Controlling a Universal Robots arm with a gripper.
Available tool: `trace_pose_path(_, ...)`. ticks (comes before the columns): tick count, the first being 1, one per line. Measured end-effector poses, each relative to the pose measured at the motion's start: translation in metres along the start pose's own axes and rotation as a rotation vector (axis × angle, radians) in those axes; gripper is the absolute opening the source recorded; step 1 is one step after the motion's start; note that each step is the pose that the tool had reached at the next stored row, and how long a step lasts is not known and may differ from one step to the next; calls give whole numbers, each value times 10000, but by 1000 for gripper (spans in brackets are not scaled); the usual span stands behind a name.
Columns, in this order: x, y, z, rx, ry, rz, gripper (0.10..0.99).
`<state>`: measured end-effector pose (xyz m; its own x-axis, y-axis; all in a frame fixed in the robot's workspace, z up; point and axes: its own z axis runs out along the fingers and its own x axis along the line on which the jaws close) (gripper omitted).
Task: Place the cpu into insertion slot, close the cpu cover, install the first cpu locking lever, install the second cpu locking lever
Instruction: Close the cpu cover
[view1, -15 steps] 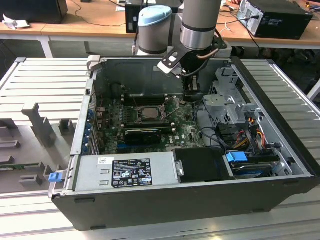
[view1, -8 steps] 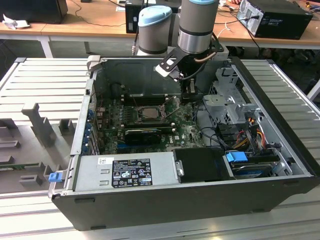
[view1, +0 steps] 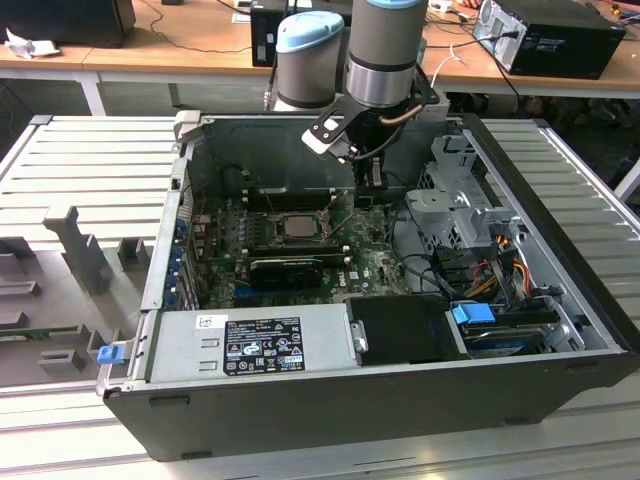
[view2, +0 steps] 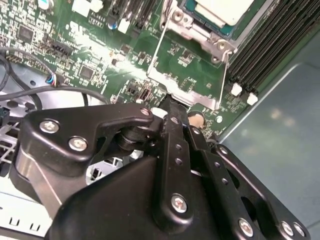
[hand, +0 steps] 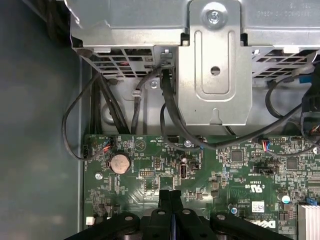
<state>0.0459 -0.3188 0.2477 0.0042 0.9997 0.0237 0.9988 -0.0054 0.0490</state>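
The cpu (view2: 222, 9) lies in the insertion slot (view2: 200, 37) with its silvery top face up; the exterior view shows the cpu (view1: 297, 226) at the middle of the green board. The cpu cover (view2: 187, 96) is swung open away from the chip, and green board shows through its large opening. Thin silver wire levers (view2: 156, 47) run along the cover's sides. My gripper (view2: 172, 107) is shut with nothing between its fingers, and its tip is at the cover's free edge. In the exterior view my gripper (view1: 371, 190) hangs inside the case, to the right of the chip. The first wrist view shows the closed fingers (hand: 162, 197) over the board.
Long black memory slots (view2: 270, 45) run beside the socket, with the case wall (view2: 280, 150) beyond. A metal drive cage (hand: 215, 65) and black cables (hand: 167, 110) lie close to the gripper. A black expansion card (view1: 285, 268) and the power supply (view1: 260, 340) sit nearer the case front.
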Motion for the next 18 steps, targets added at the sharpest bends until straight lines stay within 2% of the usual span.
trace_pose_path(18, -1, -179, -8, 0, 0, -1, 106)
